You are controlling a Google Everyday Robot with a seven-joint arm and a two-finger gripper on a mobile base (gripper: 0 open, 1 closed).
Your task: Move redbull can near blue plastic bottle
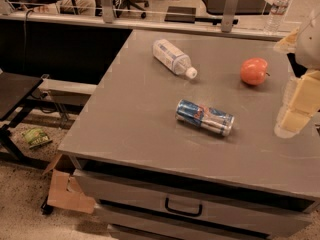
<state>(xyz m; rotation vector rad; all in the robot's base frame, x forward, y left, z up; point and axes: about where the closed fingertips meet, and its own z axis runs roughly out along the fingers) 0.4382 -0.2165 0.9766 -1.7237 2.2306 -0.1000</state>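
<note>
The redbull can, blue and silver with a small red mark, lies on its side near the middle of the grey tabletop. The blue plastic bottle, clear with a pale blue-and-white label and a white cap, lies on its side farther back, cap pointing right and towards me. My gripper hangs at the right edge of the camera view, above the table, to the right of the can and apart from it. It holds nothing that I can see.
A red-orange apple sits at the back right of the table. A tall clear water bottle stands on the ledge behind. Drawers with a black handle lie below the front edge. Cardboard lies on the floor at left.
</note>
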